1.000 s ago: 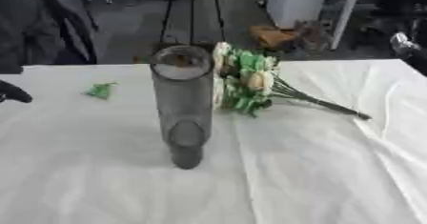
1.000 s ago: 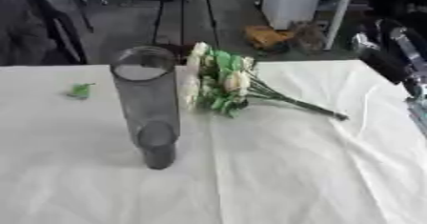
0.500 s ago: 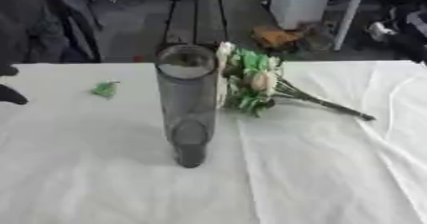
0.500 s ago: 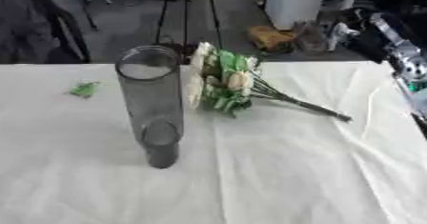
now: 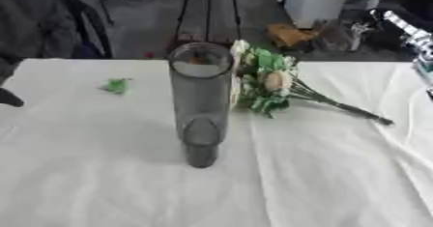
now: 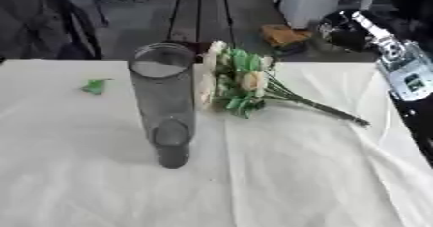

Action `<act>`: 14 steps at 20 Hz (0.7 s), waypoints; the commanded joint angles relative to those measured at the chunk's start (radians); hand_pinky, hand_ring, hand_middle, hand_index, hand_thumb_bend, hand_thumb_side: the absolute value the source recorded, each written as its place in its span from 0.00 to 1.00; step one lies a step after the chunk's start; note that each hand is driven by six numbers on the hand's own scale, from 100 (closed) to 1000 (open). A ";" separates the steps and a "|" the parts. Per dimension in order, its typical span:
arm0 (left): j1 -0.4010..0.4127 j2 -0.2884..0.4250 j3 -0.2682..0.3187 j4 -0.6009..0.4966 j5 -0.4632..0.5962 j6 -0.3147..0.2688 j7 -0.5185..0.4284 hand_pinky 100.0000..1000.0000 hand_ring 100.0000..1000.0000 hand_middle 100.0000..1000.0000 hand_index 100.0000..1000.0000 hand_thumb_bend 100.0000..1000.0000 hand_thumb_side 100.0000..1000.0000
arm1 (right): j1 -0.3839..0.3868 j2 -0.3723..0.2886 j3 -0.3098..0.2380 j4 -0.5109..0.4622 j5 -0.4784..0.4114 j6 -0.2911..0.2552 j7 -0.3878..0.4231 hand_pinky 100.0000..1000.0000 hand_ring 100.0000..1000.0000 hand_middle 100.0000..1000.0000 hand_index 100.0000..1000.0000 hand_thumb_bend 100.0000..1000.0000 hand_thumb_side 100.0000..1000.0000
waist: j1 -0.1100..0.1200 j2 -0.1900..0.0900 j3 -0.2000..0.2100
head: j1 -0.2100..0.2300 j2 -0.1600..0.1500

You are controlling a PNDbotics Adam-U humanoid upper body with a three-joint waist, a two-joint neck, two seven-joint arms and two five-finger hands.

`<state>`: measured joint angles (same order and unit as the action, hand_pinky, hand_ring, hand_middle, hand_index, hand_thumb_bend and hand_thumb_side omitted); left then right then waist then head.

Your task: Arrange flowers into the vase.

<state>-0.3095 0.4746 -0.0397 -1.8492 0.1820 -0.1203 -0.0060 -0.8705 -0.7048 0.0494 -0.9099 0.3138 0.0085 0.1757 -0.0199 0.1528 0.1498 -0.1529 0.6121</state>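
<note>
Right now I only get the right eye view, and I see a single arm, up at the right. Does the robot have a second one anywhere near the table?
Observer: Yes. In the left eye view a small dark part of the left hand shows at the far left edge, over the table.
Operator: Is it close to the flowers or the vase?
Observer: No. It sits left of the green scrap, apart from it, and well away from the vase and the flowers. It touches none of them.
</note>
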 commanded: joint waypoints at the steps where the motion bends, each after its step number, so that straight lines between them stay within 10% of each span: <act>1: -0.018 0.010 -0.002 -0.022 0.007 0.000 -0.008 0.52 0.44 0.61 0.67 1.00 0.79 | -0.040 -0.010 -0.021 0.060 0.075 -0.021 -0.002 0.70 0.74 0.71 0.82 0.00 0.57 | 0.004 -0.009 0.007 | -0.011 -0.012; 14: -0.045 -0.002 -0.015 -0.030 0.017 0.004 -0.026 0.52 0.44 0.61 0.67 1.00 0.79 | -0.088 0.017 -0.045 0.201 0.272 -0.028 0.022 0.71 0.76 0.73 0.84 0.00 0.54 | 0.010 0.014 0.051 | -0.051 -0.035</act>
<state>-0.3366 0.4636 -0.0568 -1.8587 0.1936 -0.1154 -0.0271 -0.9335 -0.6702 0.0138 -0.7107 0.5612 -0.0191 0.1919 -0.0126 0.1810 0.2011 -0.1967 0.5885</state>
